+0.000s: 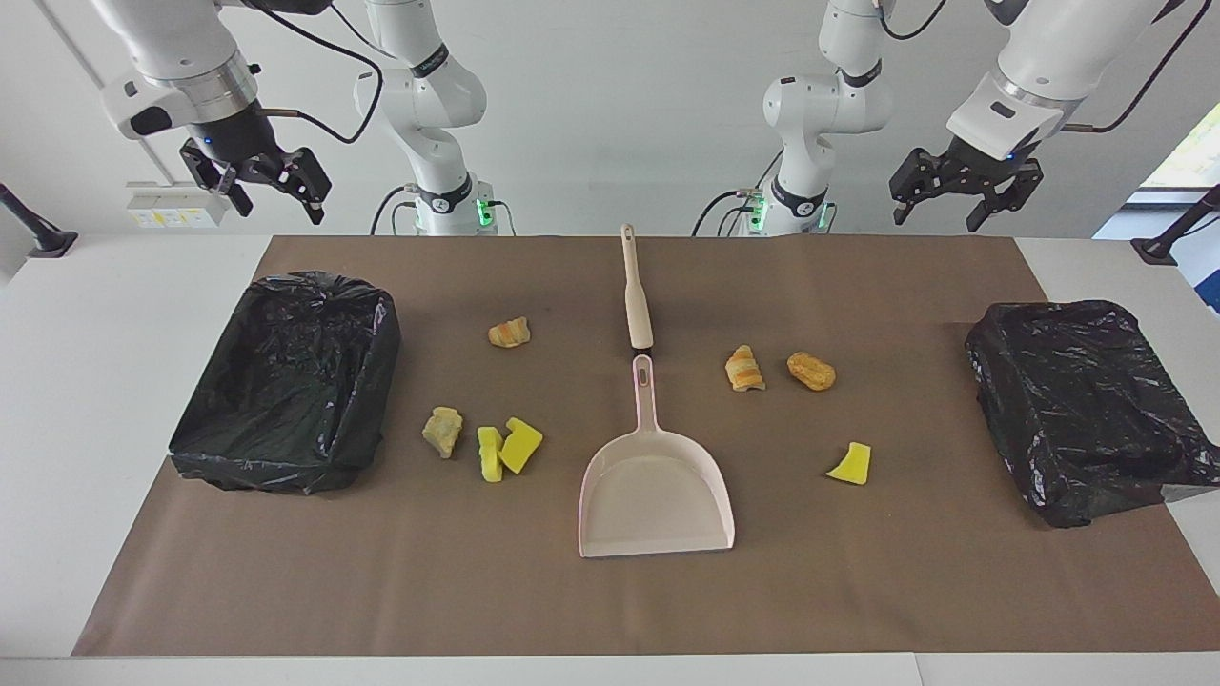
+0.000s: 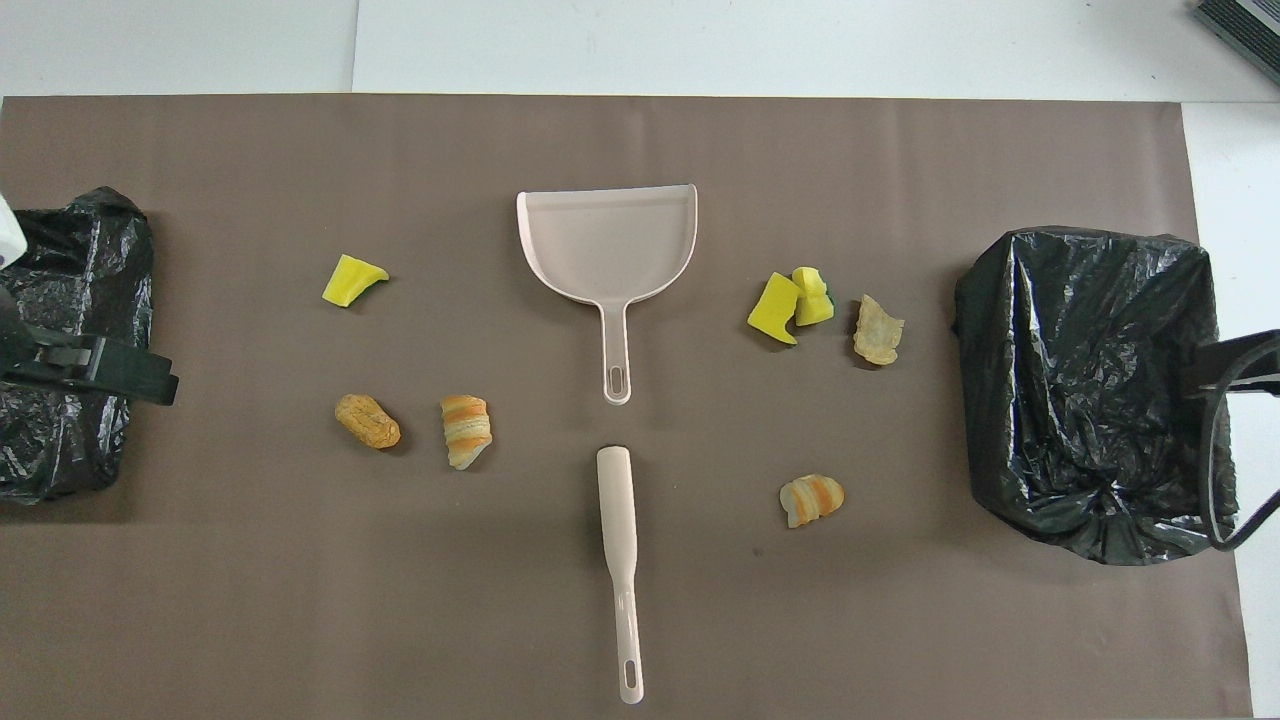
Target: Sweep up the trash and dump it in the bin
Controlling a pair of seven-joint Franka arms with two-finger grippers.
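Several trash scraps lie on the brown mat [image 1: 610, 610]. Two yellow sponge pieces [image 1: 520, 444] and a tan lump [image 1: 443, 431] lie toward the right arm's end, with a bread lump [image 1: 508, 332] nearer the robots. Two bread lumps [image 1: 744, 368] and a yellow piece [image 1: 850, 464] lie toward the left arm's end. The pink dustpan [image 1: 656, 486] lies mid-table, its handle toward the robots. The pale brush [image 1: 636, 295] lies in line with it, nearer the robots. An open black-lined bin [image 1: 291, 381] stands at the right arm's end. My right gripper [image 1: 276, 202] and left gripper [image 1: 936, 219] wait, open and empty, raised above the table's ends.
A second black-bagged bin [image 1: 1082, 400] stands at the left arm's end of the mat. In the overhead view the left gripper [image 2: 90, 365] is over that bin [image 2: 70, 250], and the right gripper [image 2: 1235, 365] is over the open bin [image 2: 1090, 390].
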